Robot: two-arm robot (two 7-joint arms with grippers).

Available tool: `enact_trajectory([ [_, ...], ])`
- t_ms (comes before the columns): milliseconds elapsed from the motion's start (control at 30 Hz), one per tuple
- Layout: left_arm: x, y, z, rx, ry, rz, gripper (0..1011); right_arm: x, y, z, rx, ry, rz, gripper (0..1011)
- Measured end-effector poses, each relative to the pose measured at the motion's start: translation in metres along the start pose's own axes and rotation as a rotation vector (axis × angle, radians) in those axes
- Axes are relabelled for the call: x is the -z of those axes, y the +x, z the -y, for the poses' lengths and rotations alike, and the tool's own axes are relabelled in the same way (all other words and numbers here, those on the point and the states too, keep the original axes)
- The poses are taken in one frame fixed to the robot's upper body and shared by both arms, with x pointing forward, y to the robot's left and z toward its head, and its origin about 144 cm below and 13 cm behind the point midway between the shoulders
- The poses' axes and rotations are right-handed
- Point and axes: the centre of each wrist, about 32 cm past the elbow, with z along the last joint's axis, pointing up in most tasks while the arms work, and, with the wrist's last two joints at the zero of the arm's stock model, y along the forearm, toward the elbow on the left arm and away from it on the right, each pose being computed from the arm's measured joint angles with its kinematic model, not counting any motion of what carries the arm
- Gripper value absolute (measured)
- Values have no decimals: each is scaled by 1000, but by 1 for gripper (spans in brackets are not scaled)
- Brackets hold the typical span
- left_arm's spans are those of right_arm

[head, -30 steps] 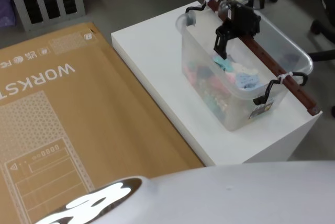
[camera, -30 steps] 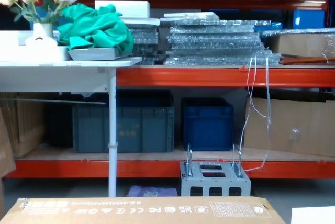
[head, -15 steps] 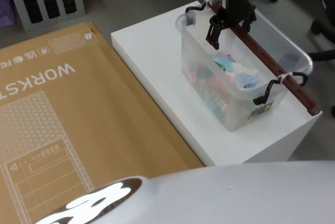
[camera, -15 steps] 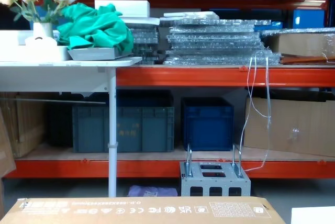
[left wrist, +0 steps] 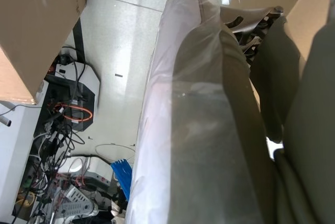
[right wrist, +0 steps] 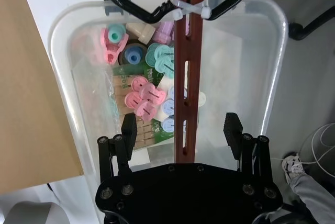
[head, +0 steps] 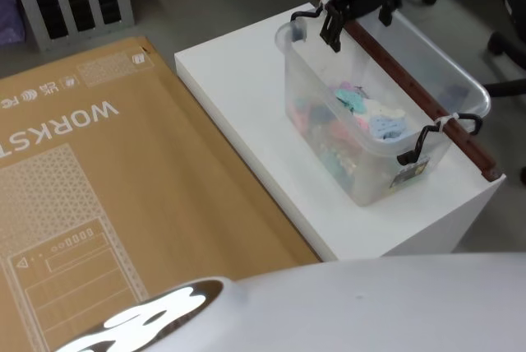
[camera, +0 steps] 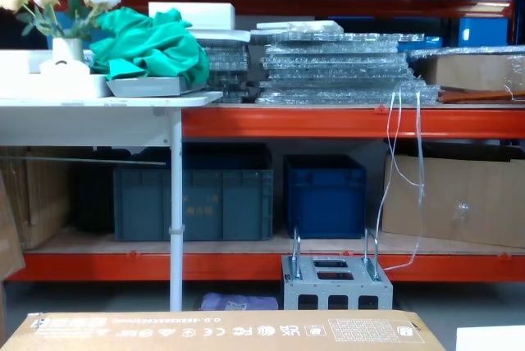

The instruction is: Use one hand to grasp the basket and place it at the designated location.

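The right gripper (right wrist: 180, 130) hangs above about the middle of the basket (head: 374, 159), its black fingers (right wrist: 129, 129) spread wide and holding nothing. Seen from its own wrist camera, the dark red-brown handle bar (right wrist: 182, 67) runs straight out between the two fingers, lengthwise down the middle of the bin, so the jaws straddle it from above without touching it. That is the relation that matters: the bar's long axis lies across the closing direction, and the gripper sits clear above it, so by my reckoning a straight drop and a squeeze would take it near mid-span.

The basket stands on the white worktop (head: 246, 113), toward its right side, with coloured clips and small packets (right wrist: 146, 96) heaped in the bottom. Black clips (right wrist: 131, 4) and a white zip tie (right wrist: 191, 7) fasten the bar at the near rim. A large brown cardboard box (head: 99, 196) lies to the left of the worktop.

The left arm stays parked out of the work; I cannot tell how its gripper stands.
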Motion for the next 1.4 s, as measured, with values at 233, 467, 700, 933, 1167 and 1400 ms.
enact_trajectory([
  [233,0,0,0,0,0,0,0,3,2,9,18,-5,-14,1000],
  [467,0,0,0,0,0,0,0,7,1,20,42,-9,-27,1001],
  [700,0,0,0,0,0,0,0,11,2,35,76,-15,-37,1001],
  [933,0,0,0,0,0,0,0,14,4,49,102,-20,-35,1001],
  [1167,0,0,0,0,0,0,0,14,1,63,128,-21,-24,1001],
  [1400,0,0,0,0,0,0,0,11,-6,74,143,-21,-9,1001],
])
